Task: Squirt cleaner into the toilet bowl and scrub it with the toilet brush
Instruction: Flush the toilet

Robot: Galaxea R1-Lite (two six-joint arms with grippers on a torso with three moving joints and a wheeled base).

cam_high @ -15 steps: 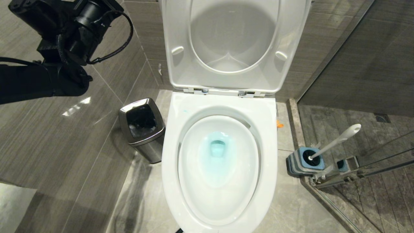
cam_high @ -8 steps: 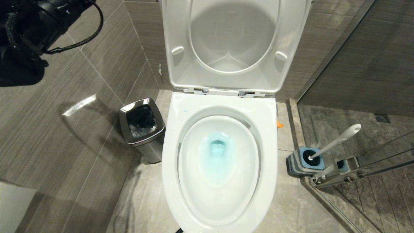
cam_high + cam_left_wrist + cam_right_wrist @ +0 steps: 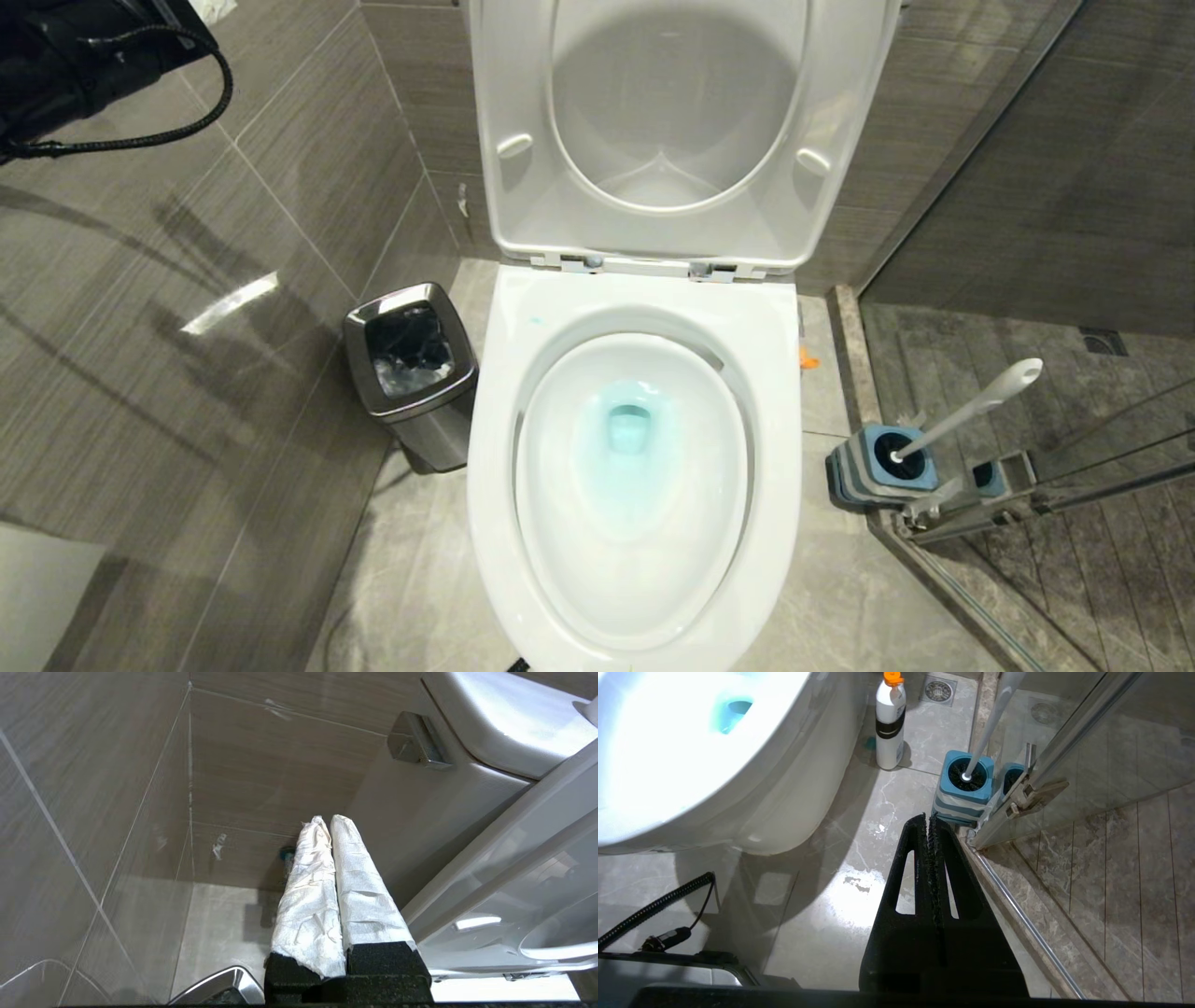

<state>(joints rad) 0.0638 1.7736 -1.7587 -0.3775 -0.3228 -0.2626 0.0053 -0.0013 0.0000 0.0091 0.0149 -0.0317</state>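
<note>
The white toilet bowl (image 3: 780,373) stands with seat and lid raised (image 3: 504,93). Turquoise cleaner (image 3: 627,429) tints the water in the basin, and a small teal spot (image 3: 535,320) sits on the rim. To the bowl's right, the toilet brush (image 3: 971,406) leans in its blue holder (image 3: 882,462). My left arm (image 3: 84,56) is high at the far left. Its left gripper (image 3: 328,820) has white-wrapped fingers, shut and empty, and points at the wall corner beside the lid. My right gripper (image 3: 927,817) hangs shut and empty over the floor, just short of the holder (image 3: 966,784).
A steel bin (image 3: 411,373) stands against the left wall beside the bowl. A white bottle with an orange cap (image 3: 890,723) stands on the floor by the toilet's right side. The glass shower door and its sill (image 3: 1074,485) close off the right.
My left arm has drawn back further into the top left corner of the head view. Nothing else has moved.
</note>
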